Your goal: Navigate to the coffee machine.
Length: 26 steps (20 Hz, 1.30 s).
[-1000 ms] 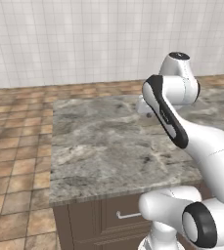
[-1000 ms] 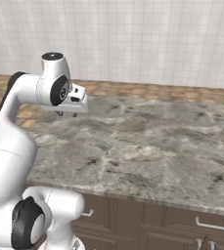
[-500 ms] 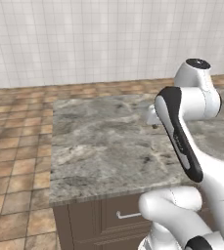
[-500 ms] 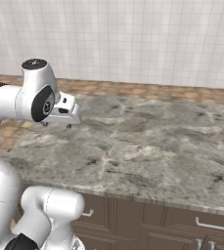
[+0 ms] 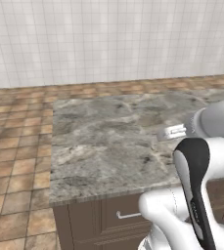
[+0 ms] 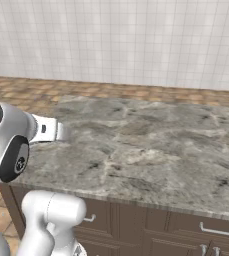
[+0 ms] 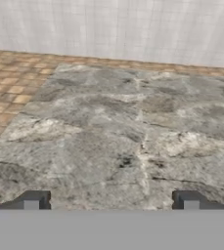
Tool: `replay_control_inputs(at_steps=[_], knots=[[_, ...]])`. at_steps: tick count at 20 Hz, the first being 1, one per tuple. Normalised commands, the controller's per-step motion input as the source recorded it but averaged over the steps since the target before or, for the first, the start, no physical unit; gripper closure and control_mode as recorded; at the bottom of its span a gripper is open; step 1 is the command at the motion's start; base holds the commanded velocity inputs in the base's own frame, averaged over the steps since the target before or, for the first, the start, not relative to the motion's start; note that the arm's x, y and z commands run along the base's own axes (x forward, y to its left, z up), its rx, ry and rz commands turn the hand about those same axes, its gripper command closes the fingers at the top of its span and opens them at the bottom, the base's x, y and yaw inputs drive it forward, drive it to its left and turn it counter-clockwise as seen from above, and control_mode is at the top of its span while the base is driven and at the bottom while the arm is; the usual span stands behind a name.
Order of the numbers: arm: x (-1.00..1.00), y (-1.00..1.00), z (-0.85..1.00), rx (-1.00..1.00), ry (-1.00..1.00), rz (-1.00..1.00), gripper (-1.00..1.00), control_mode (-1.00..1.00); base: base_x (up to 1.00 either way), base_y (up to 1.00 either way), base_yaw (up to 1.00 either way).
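The coffee machine is out of view. My gripper (image 7: 111, 202) hangs low over the near part of a grey marble island counter (image 7: 123, 132), its two dark fingertips (image 7: 33, 201) wide apart with nothing between them, so it is open. In the left base view the white hand (image 5: 173, 131) sticks out to the left from the folded arm, above the counter top (image 5: 108, 141). From the right base camera the same hand (image 6: 53, 131) points right over the counter's left end (image 6: 151, 145).
Dark wood drawers with metal handles (image 5: 128, 215) (image 6: 217, 230) run under the counter. Terracotta floor tiles (image 5: 15, 161) spread to the left and behind it. A white tiled wall (image 5: 108, 44) closes the far side.
The arm has folded down and drawn toward the base, so the elbow and hand now sit lower over the counter's near edge. The counter itself holds its place in both base views.
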Motion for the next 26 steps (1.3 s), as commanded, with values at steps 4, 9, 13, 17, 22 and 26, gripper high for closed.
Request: replay_control_inputs(at_steps=[4, 9, 13, 17, 22, 26], knots=[[-0.11, -0.02, 0.0, 0.0, -0.1, 0.0, -1.0, 1.0, -0.45, -0.33, 0.0], [0.0, 0.0, 0.0, 0.0, 0.0, 0.0, -1.0, 1.0, -0.74, -0.88, -0.14], [0.0, 0.0, 0.0, 0.0, 0.0, 0.0, -1.0, 1.0, -0.37, -0.66, -0.6], [0.0, 0.0, 0.0, 0.0, 0.0, 0.0, -1.0, 1.0, 0.0, -0.09, -0.98], [0.0, 0.0, 0.0, 0.0, 0.0, 0.0, -1.0, 1.0, 0.0, 0.0, -1.0], [0.0, 0.0, 0.0, 0.0, 0.0, 0.0, -1.0, 1.0, 0.0, 0.0, -1.0]])
